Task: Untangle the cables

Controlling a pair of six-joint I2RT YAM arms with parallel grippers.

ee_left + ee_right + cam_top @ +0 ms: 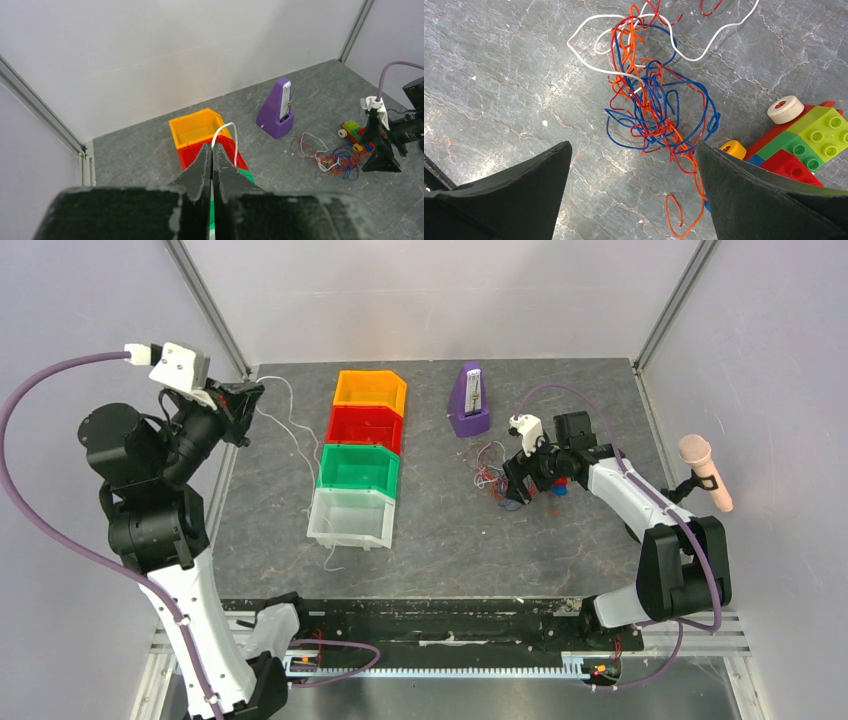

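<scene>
The loose knot of thin red, orange, blue and white cables [651, 112] lies on the grey marbled tabletop [499, 75] at 12 o'clock from the right gripper [634, 147] — just ahead of its wide-spread jaws, long axis running 12 to 6. That nearer arm points down over it; the left gripper [212, 150], raised far off at 10 o'clock, pinches one white cable [226, 129].
</scene>
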